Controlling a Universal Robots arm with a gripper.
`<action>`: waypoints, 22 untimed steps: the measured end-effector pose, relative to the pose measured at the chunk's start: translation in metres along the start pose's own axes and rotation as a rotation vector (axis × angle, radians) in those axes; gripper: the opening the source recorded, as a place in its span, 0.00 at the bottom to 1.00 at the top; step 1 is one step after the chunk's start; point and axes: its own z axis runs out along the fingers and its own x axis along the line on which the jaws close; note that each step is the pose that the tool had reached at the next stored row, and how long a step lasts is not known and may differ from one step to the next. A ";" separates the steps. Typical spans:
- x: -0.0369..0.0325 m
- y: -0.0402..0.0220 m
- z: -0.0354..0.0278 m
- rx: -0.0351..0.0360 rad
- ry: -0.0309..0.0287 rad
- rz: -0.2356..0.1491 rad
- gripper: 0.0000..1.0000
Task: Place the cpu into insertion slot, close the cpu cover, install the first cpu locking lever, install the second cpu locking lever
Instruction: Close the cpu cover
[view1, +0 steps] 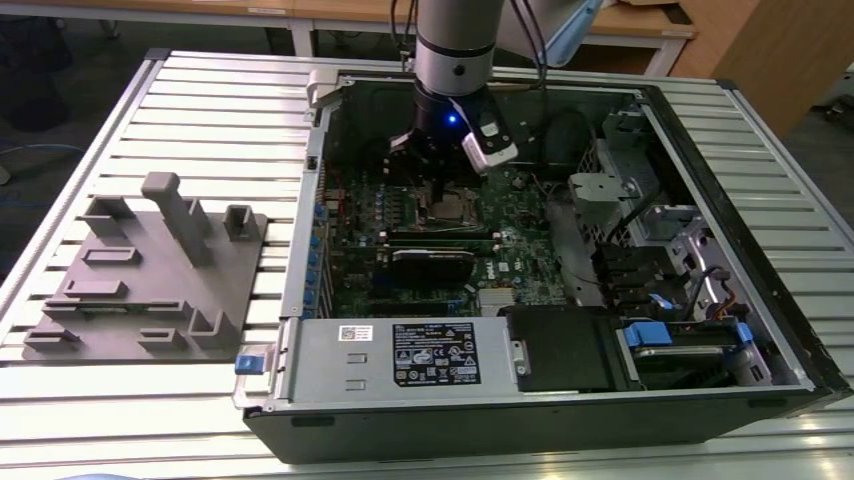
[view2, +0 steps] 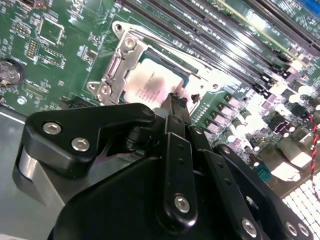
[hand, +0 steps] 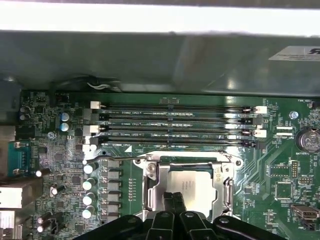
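Item: cpu (hand: 189, 181), seated in insertion slot (view1: 447, 208). cpu cover (hand: 151, 187) lies flat, framing the chip. Hand (hand: 174, 196): fingers pressed together, nothing held, tips over the chip's edge. Locking levers (hand: 115, 159): latching cannot be told; judged outstanding.

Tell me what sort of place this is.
Probably a robotics lab or workshop: a robot arm reaches into an open computer case on a slatted metal table, with a grey fixture beside it and wooden desks behind.

My arm (view1: 457, 45) is a silver-grey cylinder with a blue light (view1: 454, 121). My black fingers (view2: 176, 147) carry silver screws (view2: 181, 201).
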 end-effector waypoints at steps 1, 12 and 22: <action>0.0021 0.0000 0.0000 0.0001 -0.0004 0.000 0.10; 0.0096 0.0001 0.0075 0.0001 -0.0016 0.000 0.10; 0.0106 0.0002 0.0116 -0.0003 -0.0025 0.000 0.10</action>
